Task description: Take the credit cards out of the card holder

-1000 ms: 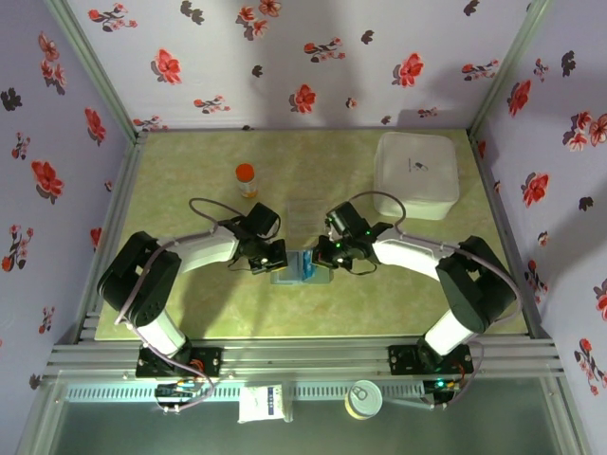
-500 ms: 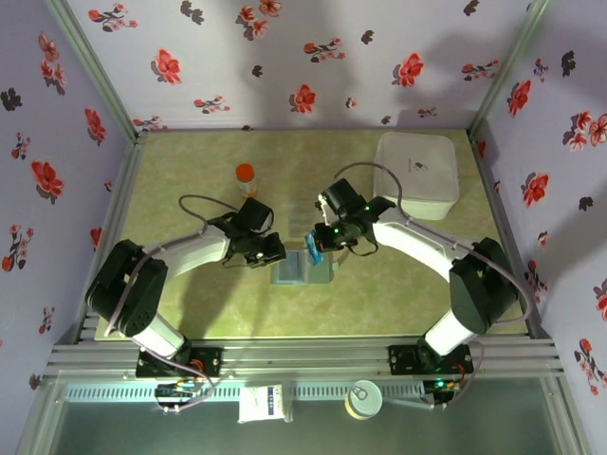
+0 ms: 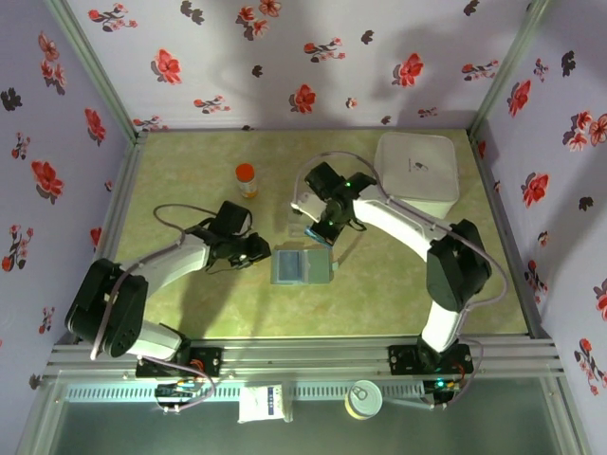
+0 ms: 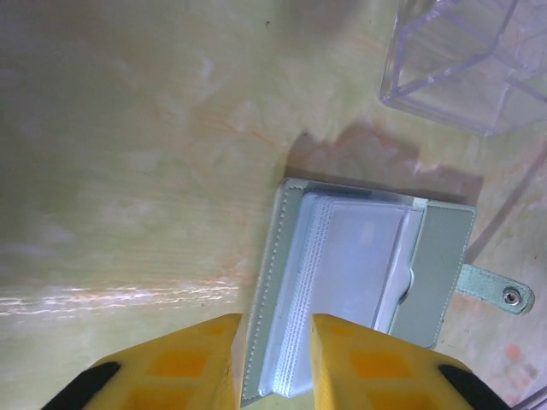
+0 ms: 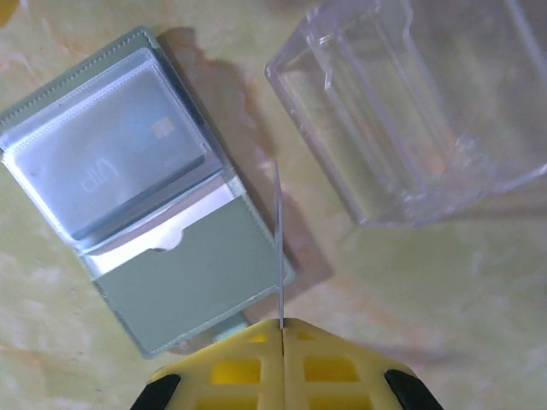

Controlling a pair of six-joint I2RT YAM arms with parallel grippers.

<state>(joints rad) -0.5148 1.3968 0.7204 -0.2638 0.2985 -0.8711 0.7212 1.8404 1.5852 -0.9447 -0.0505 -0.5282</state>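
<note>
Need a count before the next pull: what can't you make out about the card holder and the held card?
- Cards left in the slate grey-blue bifold card holder: right wrist view, cloudy sleeves stack over them.
- Face of the thin blue plastic card: edge-on in the right gripper; too small from above.
- Holder's near corner: left wrist view, cut off by the bottom edge between the left gripper's fingers.

Card holder (image 3: 302, 266) open, flat — blue card (image 3: 313, 230) apparently aloft.
</note>
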